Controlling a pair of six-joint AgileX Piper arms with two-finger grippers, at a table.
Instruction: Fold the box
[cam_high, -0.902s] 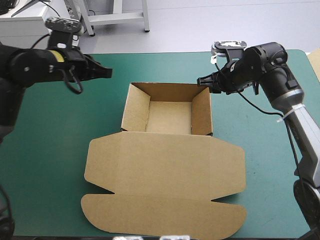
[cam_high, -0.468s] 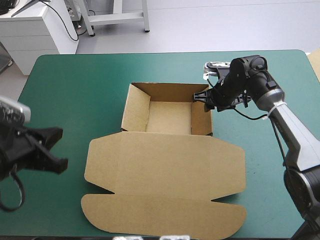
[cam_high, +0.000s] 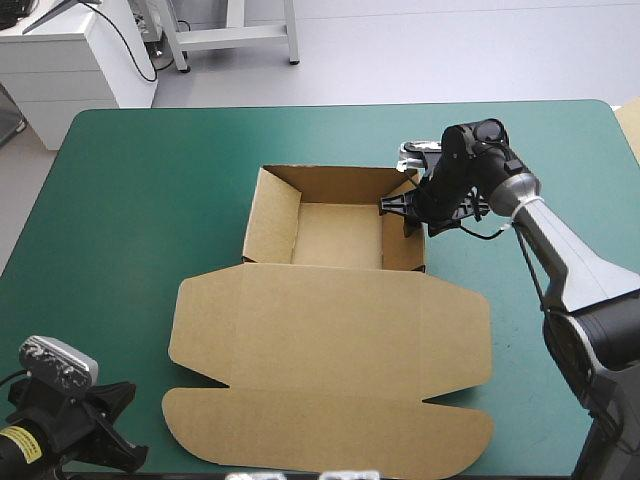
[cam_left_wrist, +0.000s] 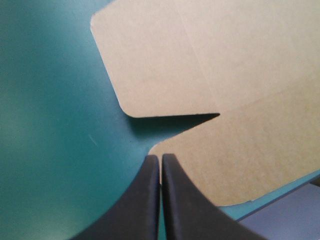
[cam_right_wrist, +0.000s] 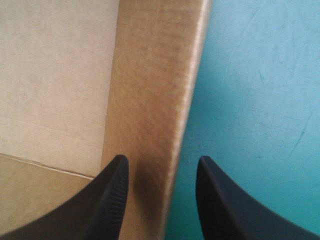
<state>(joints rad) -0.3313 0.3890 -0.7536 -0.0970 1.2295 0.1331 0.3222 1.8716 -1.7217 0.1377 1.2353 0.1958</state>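
The brown box (cam_high: 330, 300) stands as an open tray with its lid lying flat toward the table's near edge. My right gripper (cam_high: 400, 212) is open at the tray's right wall. In the right wrist view the wall (cam_right_wrist: 155, 75) runs between the two black fingers (cam_right_wrist: 112, 200), one inside the tray and one outside over the teal-green cover; the right gripper (cam_right_wrist: 161, 162) is not pressed onto the board. My left gripper (cam_high: 135, 430) is at the table's near left corner. It is shut, and the left gripper (cam_left_wrist: 160, 157) points at the lid's left notch (cam_left_wrist: 200, 117) and front flap.
The teal-green cover (cam_high: 140, 200) lies bare to the left of the tray and on the table's right side. The lid's front flap (cam_high: 330, 430) reaches close to the table's near edge.
My left arm swung from above the table's far left down to the near left corner. My right gripper came down to the tray's right wall.
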